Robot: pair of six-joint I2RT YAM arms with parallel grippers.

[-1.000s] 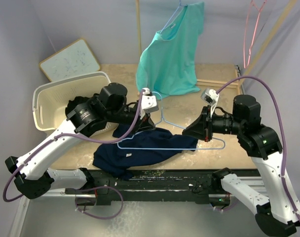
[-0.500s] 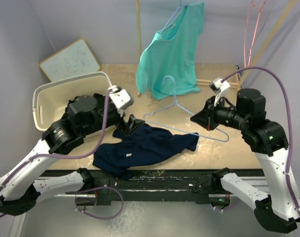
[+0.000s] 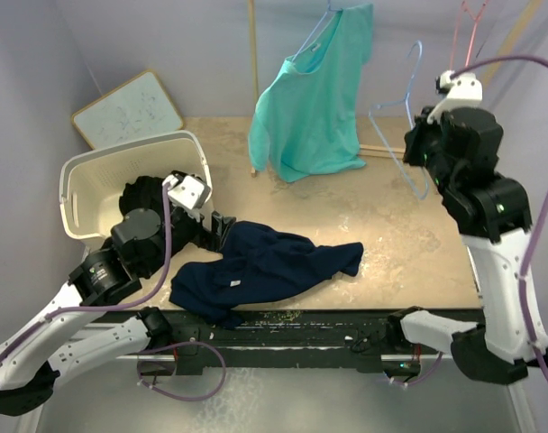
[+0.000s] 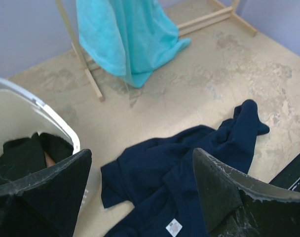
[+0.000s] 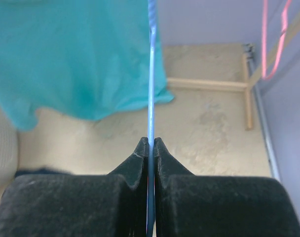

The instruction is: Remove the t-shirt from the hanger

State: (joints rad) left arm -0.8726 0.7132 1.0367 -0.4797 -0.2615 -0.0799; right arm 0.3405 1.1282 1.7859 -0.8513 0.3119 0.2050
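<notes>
At the left a white basket [image 3: 71,203] stands on the tabletop [image 3: 409,244] with dark cloth inside. Just beside it the left claw [image 4: 140,165] hovers with its fingers wide apart, gripping nothing. The navy t-shirt [image 3: 274,262] lies crumpled on the tabletop directly under and ahead of that claw, free of any hanger, one sleeve stretching toward the right. Behind it a teal shirt [image 3: 315,99] hangs from a wooden rack [image 3: 253,54]. At the right, well apart from the t-shirt and raised above the tabletop, the right claw [image 5: 149,144] is pressed together on the thin wire of a bare blue hanger [image 5: 151,74]. A pink hanger [image 5: 264,39] hangs in the far right corner.
</notes>
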